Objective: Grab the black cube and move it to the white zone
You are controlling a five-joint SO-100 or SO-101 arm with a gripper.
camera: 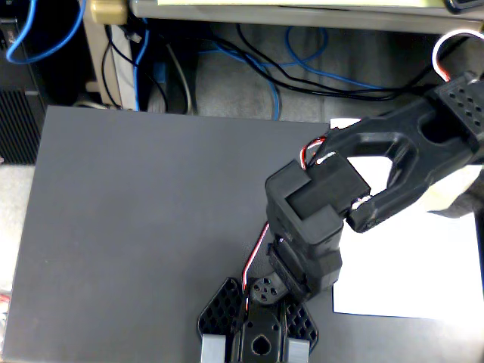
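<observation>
The black arm (393,151) reaches in from the bottom edge of the fixed view and bends toward the right. My gripper (257,354) is at the right, by the white sheet, mostly hidden under the arm. The arm base's two honeycomb-patterned parts (219,314) spread to either side, and grey clamps run out of the frame. Black parts fill the gap between them. No black cube shows clearly anywhere. The white zone (412,265) is a white sheet at the right, partly covered by the arm, just right of the arm's base.
The grey top ends at the back along a cluttered strip of black and blue cables (302,68). A beige post (102,53) stands at the back left. A dark box (19,113) sits beyond the left rear corner.
</observation>
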